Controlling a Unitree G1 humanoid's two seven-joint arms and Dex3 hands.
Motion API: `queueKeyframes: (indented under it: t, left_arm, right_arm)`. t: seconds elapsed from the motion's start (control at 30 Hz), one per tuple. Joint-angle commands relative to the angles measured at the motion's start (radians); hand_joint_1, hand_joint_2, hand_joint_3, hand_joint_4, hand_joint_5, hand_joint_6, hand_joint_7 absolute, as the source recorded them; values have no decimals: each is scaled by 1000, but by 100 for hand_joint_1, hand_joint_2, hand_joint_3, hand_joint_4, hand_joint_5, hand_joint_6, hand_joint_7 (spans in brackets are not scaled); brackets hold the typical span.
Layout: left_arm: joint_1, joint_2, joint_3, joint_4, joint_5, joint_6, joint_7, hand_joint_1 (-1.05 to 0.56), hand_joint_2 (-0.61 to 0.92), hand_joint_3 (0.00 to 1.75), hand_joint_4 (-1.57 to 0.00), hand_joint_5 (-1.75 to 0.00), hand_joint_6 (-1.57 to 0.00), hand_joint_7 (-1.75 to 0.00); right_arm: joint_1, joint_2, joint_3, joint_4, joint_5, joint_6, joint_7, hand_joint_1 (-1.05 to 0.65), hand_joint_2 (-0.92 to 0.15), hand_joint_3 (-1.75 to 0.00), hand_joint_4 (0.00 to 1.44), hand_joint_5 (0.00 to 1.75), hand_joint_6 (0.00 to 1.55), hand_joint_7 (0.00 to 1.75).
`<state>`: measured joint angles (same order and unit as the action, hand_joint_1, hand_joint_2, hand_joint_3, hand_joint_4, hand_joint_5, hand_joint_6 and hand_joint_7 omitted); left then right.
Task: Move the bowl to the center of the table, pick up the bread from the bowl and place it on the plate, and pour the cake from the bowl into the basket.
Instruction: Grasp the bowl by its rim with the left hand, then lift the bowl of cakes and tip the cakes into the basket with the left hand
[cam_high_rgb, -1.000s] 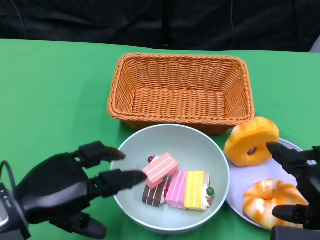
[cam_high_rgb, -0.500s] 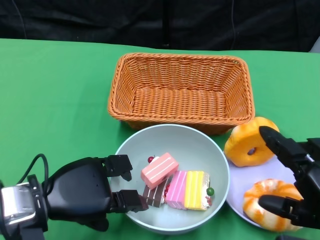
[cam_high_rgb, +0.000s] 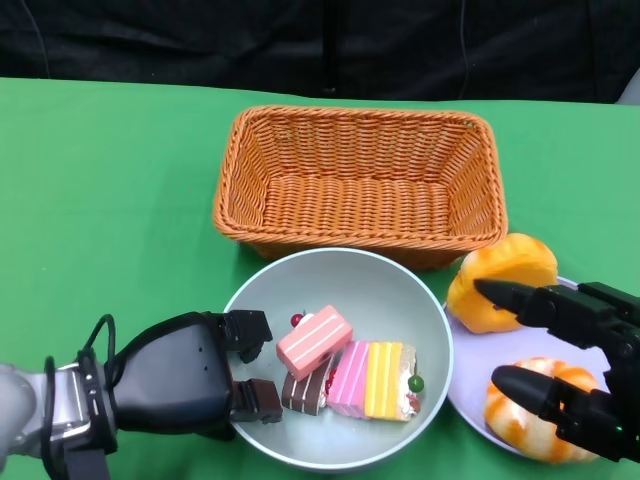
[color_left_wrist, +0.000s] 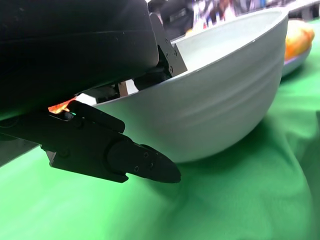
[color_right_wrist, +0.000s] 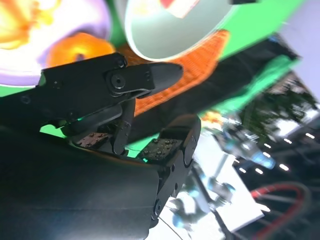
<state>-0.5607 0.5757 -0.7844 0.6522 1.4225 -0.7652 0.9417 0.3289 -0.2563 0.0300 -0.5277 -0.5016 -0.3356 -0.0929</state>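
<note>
Green cloth covers the table; the left hand (cam_high_rgb: 185, 375) grips the bowl (cam_high_rgb: 400, 300) rim, seemingly ready to pour the cake (cam_high_rgb: 345, 365) into the basket (cam_high_rgb: 360, 180). Right hand (cam_high_rgb: 565, 375) hovers empty, fingers apart, over the plate (cam_high_rgb: 470, 385).

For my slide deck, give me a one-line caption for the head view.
Left hand grips the cake-filled bowl before the basket; right hand hovers over the bread plate.

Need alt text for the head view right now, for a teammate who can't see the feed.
The left hand grips the near-left rim of a pale bowl holding cake slices. Behind it sits an empty wicker basket; the right hand hovers open over two breads on a plate.
</note>
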Motion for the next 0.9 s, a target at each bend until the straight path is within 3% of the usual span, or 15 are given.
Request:
queueKeyframes:
  t: [0.03, 0.1, 0.17, 0.23, 0.3, 0.33, 0.37, 0.43, 0.6, 0.73, 0.83, 0.9]
  left_arm:
    - [-25, 4, -44, 38, 8, 16, 96, -35, 89, 3, -87, -174, -83, -127]
    - [-28, 11, -57, 46, -12, 7, 102, -39, 92, 5, -92, -174, -81, -134]
    - [-26, 27, -60, 41, -33, -8, 91, -44, 90, 4, -93, -175, -84, -121]
    - [-20, 45, -58, 24, -46, -14, 90, -42, 90, 3, -96, -175, -88, -114]
    - [-6, 69, -49, -8, -62, -11, 80, -44, 90, 2, -98, -175, -89, -113]
    - [9, 88, -38, -35, -78, -15, 68, -45, 91, 4, -97, -175, -88, -123]
    - [19, 102, -30, -55, -91, -18, 58, -43, 91, 10, -97, -175, -82, -140]
    - [48, 134, -6, -108, -112, -17, 62, -40, 91, 14, -98, -175, -78, -160]
    - [126, 193, 55, -230, -172, -32, 49, -33, 90, 14, -98, -175, -73, -173]
    - [188, 201, 118, -315, -263, -67, 6, -25, 89, 18, -100, -175, -76, -175]
    - [232, 195, 177, -370, -394, -118, -91, -23, 50, 94, -104, -175, -79, -175]
    - [256, 190, 208, -395, -494, -159, -174, -20, 40, 118, -105, -175, -78, -175]
  right_arm:
    - [11, 21, -24, 34, 61, -96, -48, -20, -65, -67, 69, 113, 82, 40]
    - [11, 43, -21, 66, 115, -162, -63, -13, -43, -111, 72, 121, 86, 52]
    - [11, 63, -12, 94, 172, -221, -67, -7, -33, -133, 74, 126, 87, 70]
    - [19, 78, -12, 104, 201, -252, -62, -4, -31, -148, 79, 137, 89, 95]
    - [27, 87, -19, 111, 206, -275, -58, -5, -30, -158, 86, 149, 92, 109]
    - [29, 89, -25, 120, 203, -300, -61, -5, -28, -164, 90, 159, 94, 117]
    - [30, 91, -29, 128, 201, -319, -62, -6, -25, -169, 92, 166, 93, 125]
    - [37, 95, -37, 140, 201, -352, -61, -9, -22, -173, 95, 173, 93, 138]
    - [59, 105, -18, 173, 242, -396, -39, -11, -19, -175, 98, 175, 90, 151]
    - [68, 113, -10, 215, 221, -435, -33, -10, -19, -174, 98, 175, 88, 153]
    - [58, 119, -14, 247, 191, -459, -36, -8, -18, -174, 97, 175, 88, 154]
    - [46, 122, -18, 266, 175, -471, -39, -7, -18, -175, 96, 175, 88, 154]
